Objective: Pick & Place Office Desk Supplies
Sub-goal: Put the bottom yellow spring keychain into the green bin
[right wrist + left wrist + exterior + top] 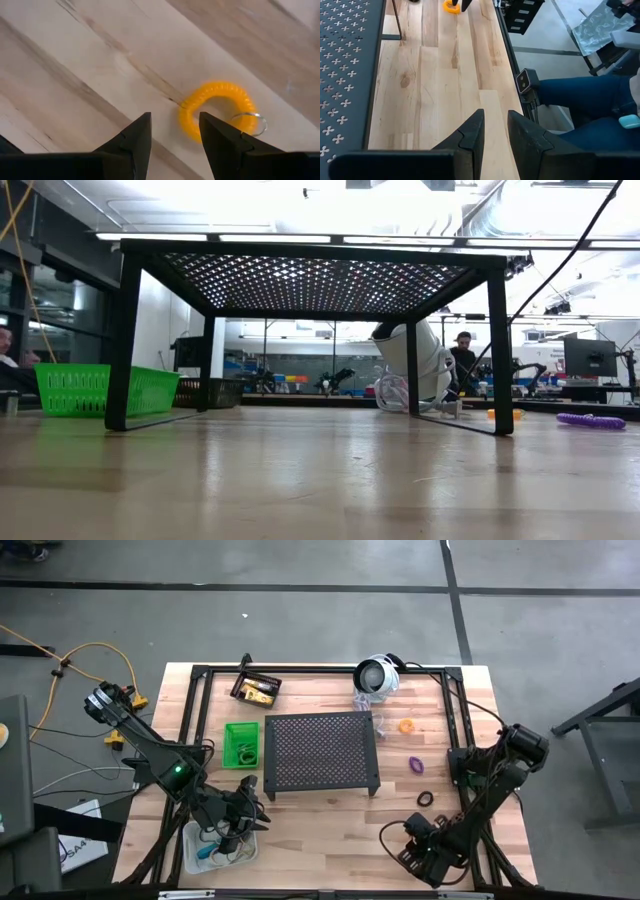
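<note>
- A pale wooden table (300,815) stands on a grey floor. In the low view a bright workshop with a person (463,352) lies behind it.
- The left fingers (476,125) stand a little apart with nothing between them, only bare wood showing through the gap.
- The clear bin (203,848) sits just beside the left fingers at the table's near edge, with small bits in it. The fingers do not touch it.
- The black stand (320,752) is just beyond the left fingers. The green bin (241,744) lies past them beside the stand, and the black bin (255,690) is farther off still.
- Off to one side of the left fingers, past the table edge, sits a person in blue trousers (580,95).
- The right fingers (142,127) are apart and grip nothing. They hang low over the wood.
- An orange loop (217,107) with a small metal ring lies flat just ahead of the right fingers. It sits beyond one fingertip, not in the gap, and appears untouched.
- From above, a black loop (425,799) lies near the right fingers and a purple loop (416,764) a bit beyond it.
- The white device (377,675) sits well away from both pairs of fingers, at the far edge.
</note>
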Motion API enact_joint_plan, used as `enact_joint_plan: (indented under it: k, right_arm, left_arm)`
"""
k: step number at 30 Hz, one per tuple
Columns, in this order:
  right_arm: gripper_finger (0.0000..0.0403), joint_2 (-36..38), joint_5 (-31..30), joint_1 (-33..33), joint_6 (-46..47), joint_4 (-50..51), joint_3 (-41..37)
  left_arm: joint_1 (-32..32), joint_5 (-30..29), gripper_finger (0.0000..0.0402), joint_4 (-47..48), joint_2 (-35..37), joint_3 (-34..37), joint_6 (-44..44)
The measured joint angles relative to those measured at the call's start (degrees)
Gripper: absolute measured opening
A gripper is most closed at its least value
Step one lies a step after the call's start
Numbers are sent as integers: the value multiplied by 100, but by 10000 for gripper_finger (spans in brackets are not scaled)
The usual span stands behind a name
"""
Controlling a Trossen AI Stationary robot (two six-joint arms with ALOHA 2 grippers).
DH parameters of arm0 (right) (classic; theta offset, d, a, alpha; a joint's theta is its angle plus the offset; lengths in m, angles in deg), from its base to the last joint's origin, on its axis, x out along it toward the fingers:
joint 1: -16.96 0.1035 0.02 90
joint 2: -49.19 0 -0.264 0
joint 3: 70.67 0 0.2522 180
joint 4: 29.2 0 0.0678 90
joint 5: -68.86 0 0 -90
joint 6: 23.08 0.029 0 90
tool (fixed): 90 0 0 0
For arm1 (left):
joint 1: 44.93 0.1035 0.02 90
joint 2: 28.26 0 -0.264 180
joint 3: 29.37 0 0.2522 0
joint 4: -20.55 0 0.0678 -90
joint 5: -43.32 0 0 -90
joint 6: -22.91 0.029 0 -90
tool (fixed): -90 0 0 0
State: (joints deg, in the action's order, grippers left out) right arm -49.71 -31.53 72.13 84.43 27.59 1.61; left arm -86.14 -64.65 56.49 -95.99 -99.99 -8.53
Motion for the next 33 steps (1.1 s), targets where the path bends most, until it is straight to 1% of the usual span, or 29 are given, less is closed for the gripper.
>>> enact_joint_plan:
  k: [6,16,24,28,33]
  right_arm:
    - [153,0,-5,0,91,-166,-227]
    - [153,0,12,0,93,-199,-309]
    - [153,-172,324,-4,85,-284,-291]
    - [153,-245,371,-4,76,-310,-283]
    - [134,-255,343,-4,66,-302,-288]
  left_arm:
    - [0,0,82,0,0,1,0]
    - [0,0,82,0,0,0,-1]
    - [0,0,82,0,0,0,0]
    - [0,0,82,-2,0,0,0]
    - [0,0,82,-2,0,0,0]
